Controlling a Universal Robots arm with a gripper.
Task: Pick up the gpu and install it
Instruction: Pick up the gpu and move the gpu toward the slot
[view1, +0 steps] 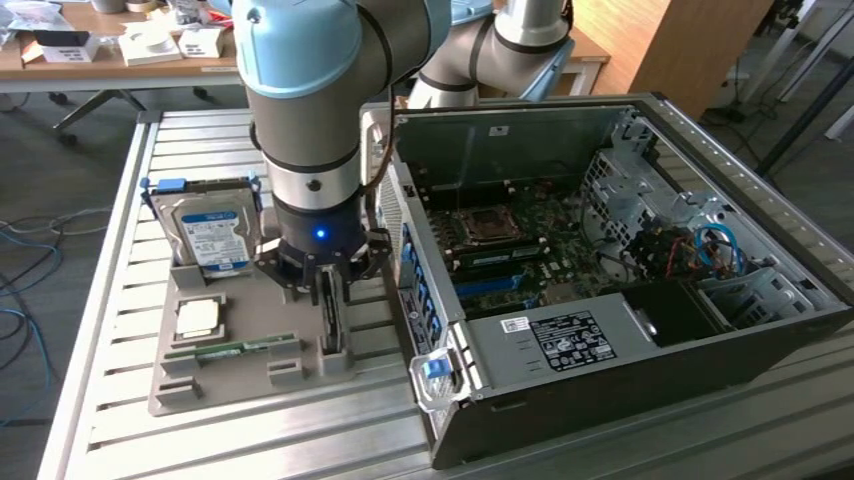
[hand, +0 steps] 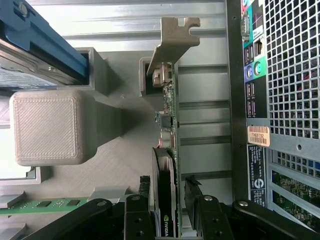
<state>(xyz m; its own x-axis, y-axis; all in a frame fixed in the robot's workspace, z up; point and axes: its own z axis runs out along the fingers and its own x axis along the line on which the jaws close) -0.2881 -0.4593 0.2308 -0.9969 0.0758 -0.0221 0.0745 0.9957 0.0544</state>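
Note:
The gpu (view1: 331, 335) is a thin dark card standing on edge in a slot of the grey holder (view1: 180, 395), just beside the open computer case (view1: 601, 300). In the wrist view the gpu (hand: 167, 120) runs away from me, with its pale metal bracket (hand: 172, 40) at the far end. My gripper (view1: 328, 292) sits low over the card's near end. In the wrist view the gripper (hand: 168, 195) is open, and its black fingers (hand: 145, 192) stand on either side of the card with small gaps.
The holder also carries a hard drive (view1: 214, 235) with a blue label, a square processor (view1: 198, 318) and a green memory stick (view1: 247, 348). The case's rear panel (hand: 290, 75) stands close to the card. Blue slots (view1: 497, 287) show on the motherboard. All rests on a slatted metal table (view1: 120, 440).

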